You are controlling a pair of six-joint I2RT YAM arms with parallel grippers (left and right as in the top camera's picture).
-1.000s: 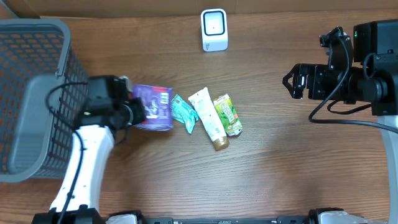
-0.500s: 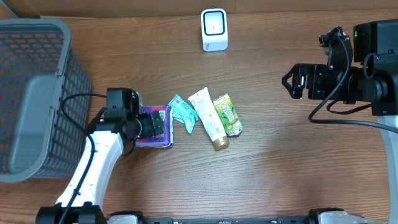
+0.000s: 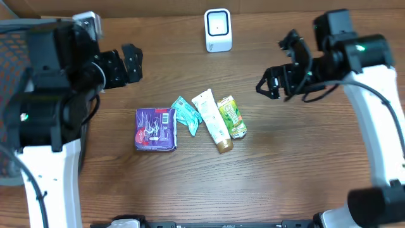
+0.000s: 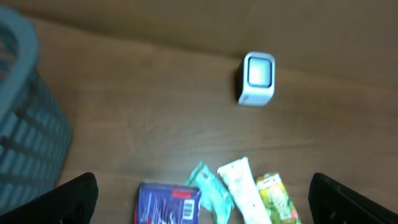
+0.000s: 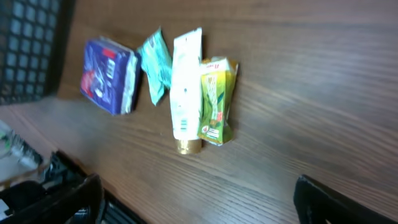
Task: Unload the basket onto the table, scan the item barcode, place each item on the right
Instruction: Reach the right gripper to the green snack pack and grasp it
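Left claw (image 3: 123,63), right claw (image 3: 277,64) spread wide, empty. Scanner (image 4: 257,78) in left wrist view; right wrist shows items (image 5: 185,87).

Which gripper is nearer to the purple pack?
Left. The left gripper hovers high up behind the purple pack; the right gripper is lower and off to the right, beyond the tube and green pouch.

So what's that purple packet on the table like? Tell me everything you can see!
The purple packet is a flat, roughly square soft pack. It looks shiny like plastic wrap, with white scribbly print, some red and a pale label patch. It lies flat on the wooden table, at the left end of a row of items. A small teal sachet sits close beside it; whether they touch I cannot tell. Nothing holds it.
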